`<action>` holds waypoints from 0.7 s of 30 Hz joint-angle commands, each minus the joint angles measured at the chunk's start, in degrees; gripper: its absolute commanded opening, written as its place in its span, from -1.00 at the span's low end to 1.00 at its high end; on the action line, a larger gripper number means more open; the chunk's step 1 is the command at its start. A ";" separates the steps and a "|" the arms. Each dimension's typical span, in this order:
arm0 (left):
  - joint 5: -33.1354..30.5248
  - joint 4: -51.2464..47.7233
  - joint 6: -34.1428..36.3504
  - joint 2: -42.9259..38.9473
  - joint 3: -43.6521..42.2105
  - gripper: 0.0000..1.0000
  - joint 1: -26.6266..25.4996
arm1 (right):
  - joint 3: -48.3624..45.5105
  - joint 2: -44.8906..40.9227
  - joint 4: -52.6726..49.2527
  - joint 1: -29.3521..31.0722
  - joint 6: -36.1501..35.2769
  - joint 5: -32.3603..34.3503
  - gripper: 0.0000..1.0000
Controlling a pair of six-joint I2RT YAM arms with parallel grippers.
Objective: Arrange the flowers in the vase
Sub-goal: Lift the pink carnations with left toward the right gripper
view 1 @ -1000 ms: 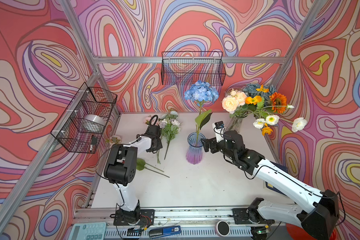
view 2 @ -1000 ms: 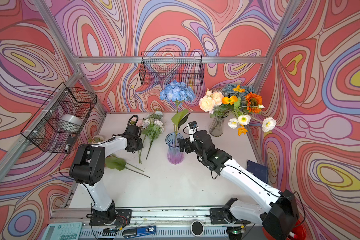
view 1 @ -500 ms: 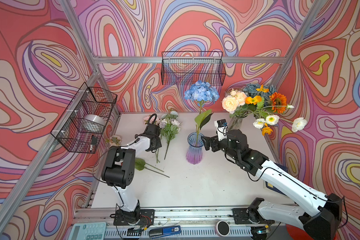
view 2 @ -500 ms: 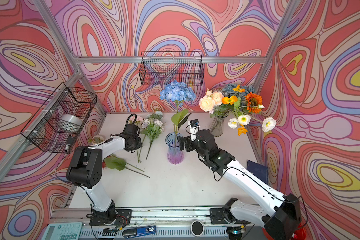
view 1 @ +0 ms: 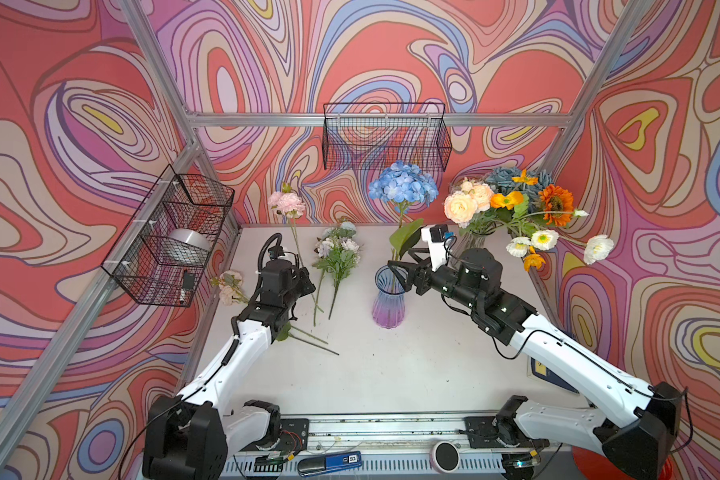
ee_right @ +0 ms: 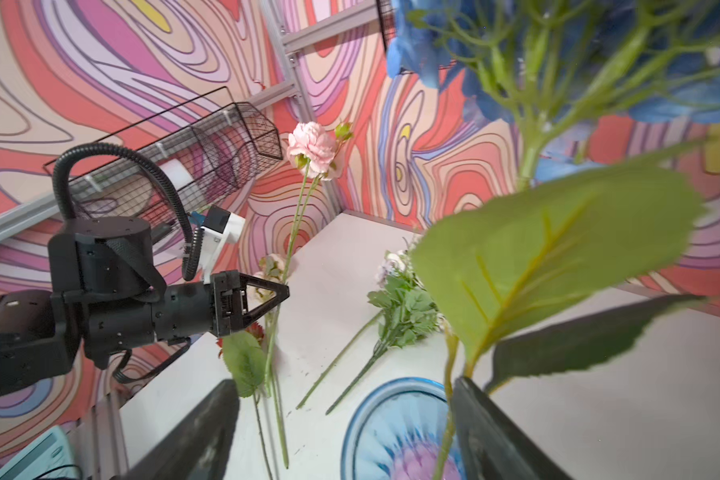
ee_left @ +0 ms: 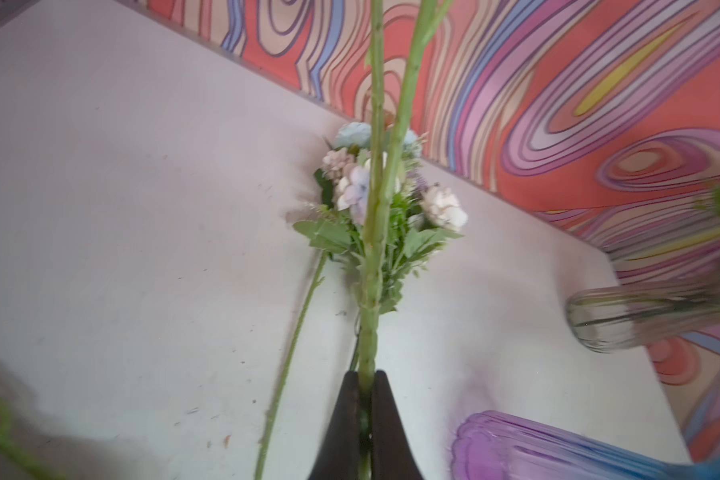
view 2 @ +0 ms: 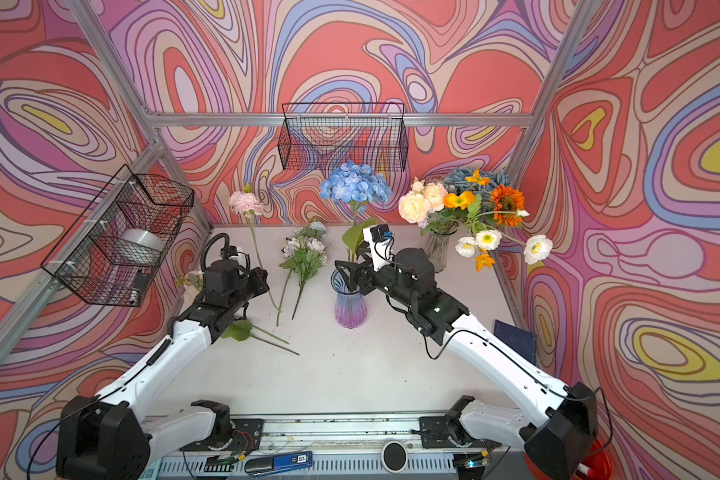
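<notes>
My left gripper point(ee_left: 366, 374) is shut on the green stem of a pink flower point(view 1: 285, 202), which it holds upright above the table's left side; both top views show this gripper point(view 2: 262, 276). A blue-to-purple vase point(view 1: 387, 307) stands mid-table with a blue hydrangea point(view 1: 404, 187) in it. My right gripper point(view 1: 398, 274) hovers at the vase rim, open. In the right wrist view its jaws point(ee_right: 341, 382) straddle the rim point(ee_right: 400, 432), and the hydrangea stem runs beside one finger point(ee_right: 487, 424). A lilac-and-white bunch point(view 1: 337, 253) lies flat between the arms.
A clear glass vase point(view 2: 437, 249) with a mixed bouquet point(view 1: 512, 208) stands back right. A peach flower point(view 1: 229, 286) and a leafy stem point(view 1: 308, 336) lie by the left arm. Wire baskets hang on the back wall point(view 1: 385, 137) and left wall point(view 1: 171, 237). A blue book point(view 2: 512, 332) lies at the right edge.
My left gripper has closed on the pink flower's stem and lifted it from lying on the table to standing upright. The right gripper has edged closer over the vase rim.
</notes>
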 commanded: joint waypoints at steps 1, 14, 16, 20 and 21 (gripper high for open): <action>6.73 14.51 -1.75 -4.93 -3.64 -1.00 -1.23 | 3.64 3.23 2.99 0.12 3.60 -8.72 0.50; 10.21 22.36 6.64 -9.44 -5.37 -1.00 -14.41 | 11.98 14.13 7.73 3.30 8.72 -17.23 0.29; 9.80 22.57 7.51 -9.43 -5.43 -1.00 -15.89 | 12.12 14.79 8.43 3.37 9.67 -17.52 0.26; 11.72 24.46 7.38 -8.60 -5.99 -1.00 -16.99 | 12.10 16.20 10.19 3.68 11.49 -18.04 0.19; 11.99 24.70 7.45 -8.43 -6.07 -1.00 -17.25 | 12.12 16.53 10.56 3.77 11.80 -18.20 0.17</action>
